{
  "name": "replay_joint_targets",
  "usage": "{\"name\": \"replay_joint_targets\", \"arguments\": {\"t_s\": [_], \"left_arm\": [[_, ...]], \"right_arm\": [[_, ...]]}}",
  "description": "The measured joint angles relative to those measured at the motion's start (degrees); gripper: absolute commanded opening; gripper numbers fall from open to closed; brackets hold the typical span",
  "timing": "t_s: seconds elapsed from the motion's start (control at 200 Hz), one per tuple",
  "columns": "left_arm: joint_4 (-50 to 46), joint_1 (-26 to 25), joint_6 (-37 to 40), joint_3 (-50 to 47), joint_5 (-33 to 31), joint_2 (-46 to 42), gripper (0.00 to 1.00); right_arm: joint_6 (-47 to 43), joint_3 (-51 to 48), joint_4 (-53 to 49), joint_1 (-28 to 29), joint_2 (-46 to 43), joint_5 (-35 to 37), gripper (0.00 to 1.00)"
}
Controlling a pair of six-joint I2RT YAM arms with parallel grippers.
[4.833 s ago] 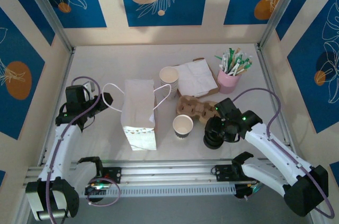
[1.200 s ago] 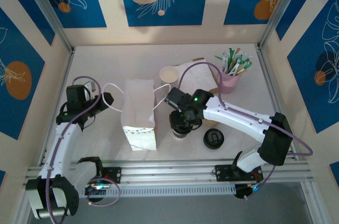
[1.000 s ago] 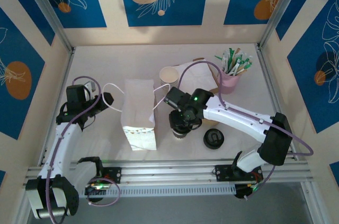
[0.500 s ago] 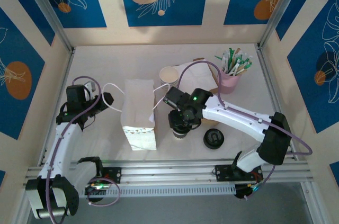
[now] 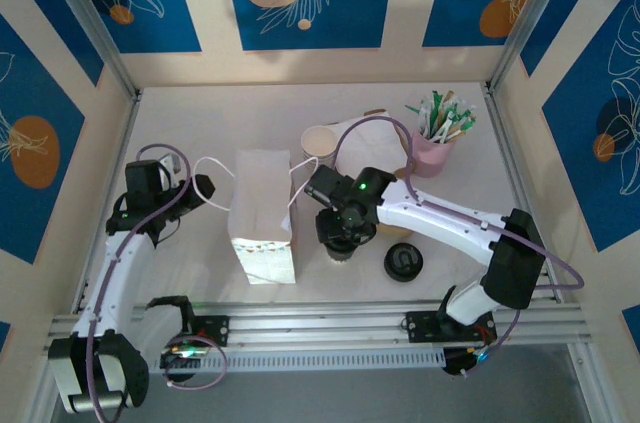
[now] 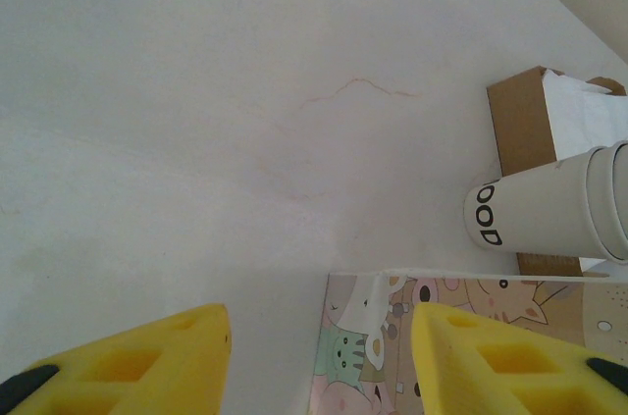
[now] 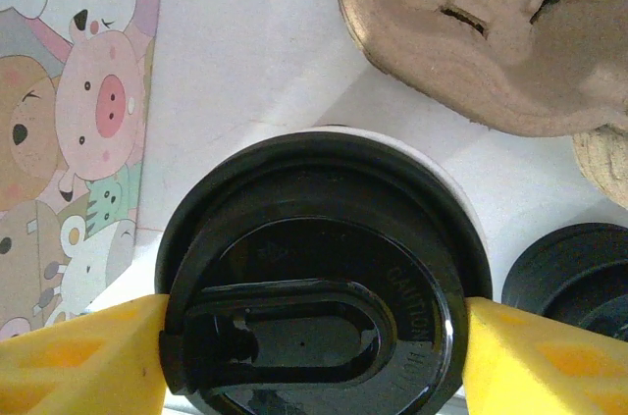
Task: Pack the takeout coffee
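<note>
The takeout coffee (image 7: 324, 278), a cream cup under a round black lid, stands on the table just right of the paper bag (image 5: 262, 208). My right gripper (image 7: 314, 337) is directly over it, one yellow finger pressed against each side of the lid. From the top view the right gripper (image 5: 340, 233) covers most of the cup. The bag stands with its top open and a white handle hanging to each side. My left gripper (image 5: 203, 188) is at the bag's left handle. In the left wrist view its fingers stand apart with nothing between them, over the bag's printed edge (image 6: 471, 346).
A spare black lid (image 5: 405, 261) lies right of the coffee. A brown pulp cup carrier (image 7: 491, 32) sits behind it, partly under my right arm. Further back are a stack of lidless cups (image 5: 318, 141), a napkin box (image 6: 530, 121) and a pink holder of sticks (image 5: 437, 138).
My right gripper has moved clearly to the left, toward the bag, onto the lidded cup. The left arm and the bag have not moved.
</note>
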Motion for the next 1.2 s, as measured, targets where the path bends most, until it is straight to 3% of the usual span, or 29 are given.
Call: {"name": "replay_joint_targets", "arguments": {"t_s": [0.535,1.201], "left_arm": [[0.0,0.0,0.0,0.0,0.0,0.0,0.52],[0.0,-0.2,0.0,0.0,0.0,0.0,0.51]], "right_arm": [[0.0,1.4,-2.3,0.7,1.7,1.6,0.71],[4.5,-5.6,4.5,0.2,-2.1,1.5,0.69]]}}
